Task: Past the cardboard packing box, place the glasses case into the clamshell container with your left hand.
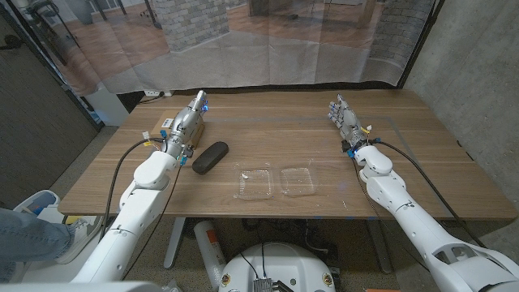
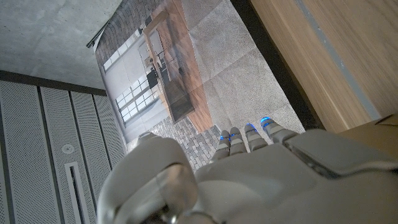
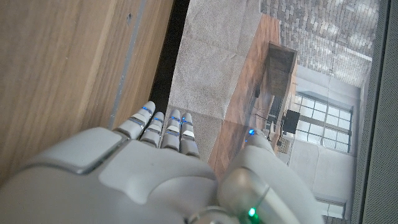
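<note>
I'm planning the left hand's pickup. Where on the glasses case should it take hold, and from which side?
Probably across the middle of the glasses case, from above. It lies flat as a long rounded bar, angled on the table, so fingers should close over its narrow width. The left hand waits just beside it, holding nothing. The open clamshell container lies farther right.

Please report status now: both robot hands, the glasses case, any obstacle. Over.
Left robot hand open, empty. Right robot hand open, empty. Dark oval glasses case lying on table beside left arm, not held. Clear plastic clamshell container open, path free.
</note>
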